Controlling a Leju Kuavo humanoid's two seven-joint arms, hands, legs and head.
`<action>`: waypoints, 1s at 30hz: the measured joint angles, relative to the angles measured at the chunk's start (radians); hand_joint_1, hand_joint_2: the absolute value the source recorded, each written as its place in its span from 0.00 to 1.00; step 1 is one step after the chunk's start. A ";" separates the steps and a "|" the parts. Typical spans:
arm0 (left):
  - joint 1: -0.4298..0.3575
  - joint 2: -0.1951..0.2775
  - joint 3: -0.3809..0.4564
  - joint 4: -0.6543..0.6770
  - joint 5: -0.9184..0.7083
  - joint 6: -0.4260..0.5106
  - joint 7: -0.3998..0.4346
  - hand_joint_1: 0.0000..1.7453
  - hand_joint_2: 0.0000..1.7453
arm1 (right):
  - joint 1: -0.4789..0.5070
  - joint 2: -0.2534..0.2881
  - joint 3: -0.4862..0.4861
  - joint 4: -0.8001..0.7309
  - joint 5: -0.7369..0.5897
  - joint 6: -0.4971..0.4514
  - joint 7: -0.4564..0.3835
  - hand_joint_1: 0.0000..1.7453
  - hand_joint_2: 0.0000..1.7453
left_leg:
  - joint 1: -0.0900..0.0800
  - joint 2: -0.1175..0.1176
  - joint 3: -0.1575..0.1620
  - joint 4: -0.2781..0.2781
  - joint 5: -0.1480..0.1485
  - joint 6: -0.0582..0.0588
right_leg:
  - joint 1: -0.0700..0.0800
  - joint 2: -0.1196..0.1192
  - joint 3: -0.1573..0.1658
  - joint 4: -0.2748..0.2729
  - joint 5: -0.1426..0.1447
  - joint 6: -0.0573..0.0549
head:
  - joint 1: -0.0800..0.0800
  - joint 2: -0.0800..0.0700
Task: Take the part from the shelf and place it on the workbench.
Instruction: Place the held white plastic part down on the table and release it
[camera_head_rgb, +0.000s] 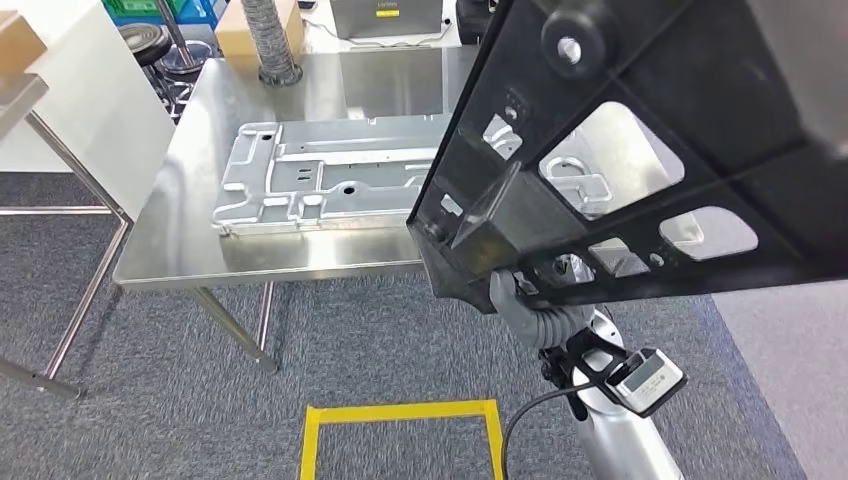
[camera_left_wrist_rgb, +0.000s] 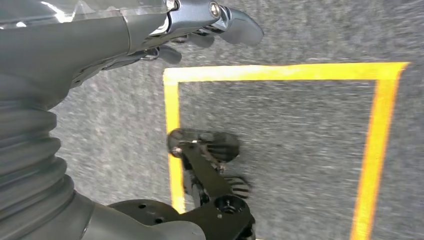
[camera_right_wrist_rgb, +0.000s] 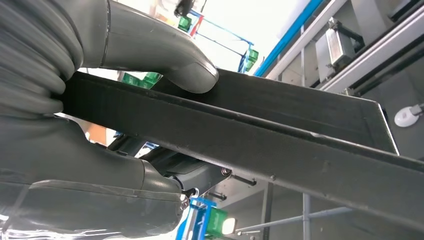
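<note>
Part: I see the large black plastic frame panel with cut-out windows (camera_head_rgb: 640, 150) held up in the air on the right, above the right end of the bench and close under my head camera.
Long axis: the panel runs from its near-left corner, low by the bench's near edge, up and away toward the far right; its flat face is tilted, the ribbed side toward me.
Right hand: my right hand (camera_right_wrist_rgb: 125, 130) grips the panel's near edge, grey thumb on one face and the rest of the hand beneath; in the head view the hand (camera_head_rgb: 520, 300) sits just under the panel's low corner.
Left hand: my left hand (camera_left_wrist_rgb: 200, 30) hangs over the grey carpet, fingers loosely apart, holding nothing.
Workbench: the stainless steel workbench (camera_head_rgb: 180, 260) stands ahead; a silver stamped metal plate (camera_head_rgb: 320, 180) lies flat across its middle, lengthwise left to right.
Edges: bare steel shows left of the plate and along the near edge; the panel covers the bench's right part.
Floor: a yellow tape square (camera_head_rgb: 400, 430) marks the carpet near me.
Far side: a ribbed grey hose (camera_head_rgb: 270, 40) stands at the bench's far edge.
</note>
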 joint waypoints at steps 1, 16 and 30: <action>0.001 0.000 0.000 0.000 0.000 0.000 0.000 0.00 1.00 | -0.001 0.002 0.000 0.000 0.000 0.000 0.000 1.00 1.00 | 0.002 0.000 -0.043 0.060 -0.024 -0.006 | 0.000 0.001 0.007 0.000 -0.007 0.000 | 0.000 0.000; 0.010 0.010 0.001 0.000 0.001 -0.003 -0.010 0.00 1.00 | -0.006 0.012 -0.012 -0.020 -0.008 -0.016 -0.002 1.00 1.00 | 0.003 -0.002 0.020 -0.188 0.123 0.053 | -0.007 0.006 -0.086 0.274 -0.117 0.060 | 0.002 0.000; 0.006 0.014 0.002 0.002 0.013 0.004 -0.023 0.00 1.00 | -0.142 -0.028 -0.160 -0.018 0.343 -0.244 0.178 1.00 1.00 | 0.003 -0.002 0.085 -0.048 -0.014 0.000 | -0.002 0.010 -0.121 0.028 0.087 -0.003 | -0.003 0.000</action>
